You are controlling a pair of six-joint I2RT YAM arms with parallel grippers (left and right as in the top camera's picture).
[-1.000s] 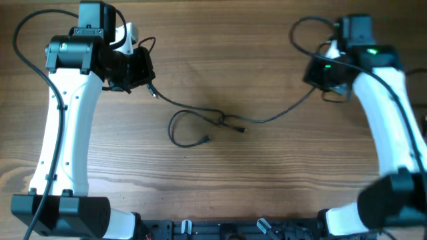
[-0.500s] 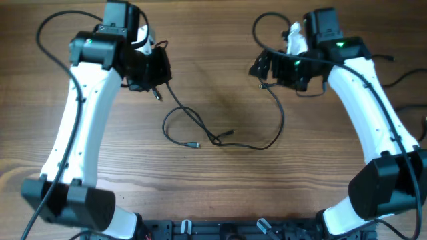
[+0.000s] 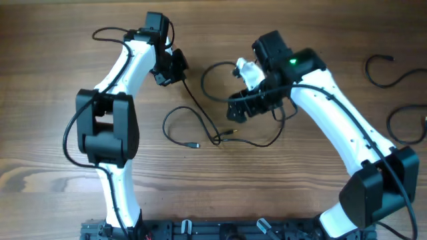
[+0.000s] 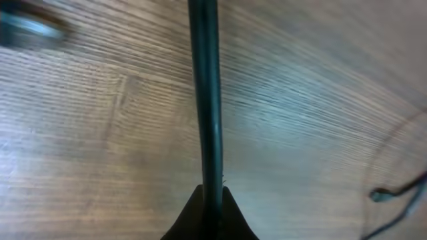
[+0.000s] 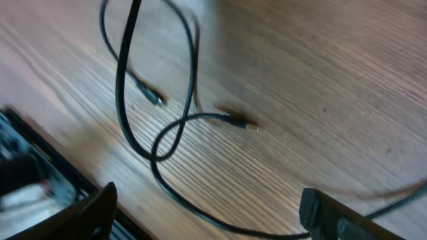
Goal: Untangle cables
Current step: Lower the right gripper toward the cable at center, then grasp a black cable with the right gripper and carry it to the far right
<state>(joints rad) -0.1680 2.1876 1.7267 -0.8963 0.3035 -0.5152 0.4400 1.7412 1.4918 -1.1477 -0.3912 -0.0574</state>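
Note:
The cables [image 3: 200, 115] are thin black cords crossing mid-table at a tangle [image 3: 215, 139]. One makes a loop on the left that ends in a small plug [image 3: 195, 145]. My left gripper [image 3: 177, 71] is at the back, shut on one cord [image 4: 204, 100], which runs straight out from between its jaws [image 4: 212, 200]. Right of the tangle my right gripper [image 3: 235, 115] hangs open well above the wood. In the right wrist view a slack cord [image 5: 200, 212] lies on the table between the spread fingers [image 5: 323, 208]; a plug tip [image 5: 235, 122] rests further ahead.
Two more thin black cords lie apart at the right edge, one at the back [image 3: 383, 69] and one nearer [image 3: 405, 124]. The arms' own thicker wires curl at the back, such as the right arm's loop [image 3: 212, 80]. The arm bases stand along the front edge [image 3: 220, 230].
Both arms have swung in toward the table's middle. The right gripper opened and let go of the cord, which now lies slack. The left gripper stays shut on its cord.

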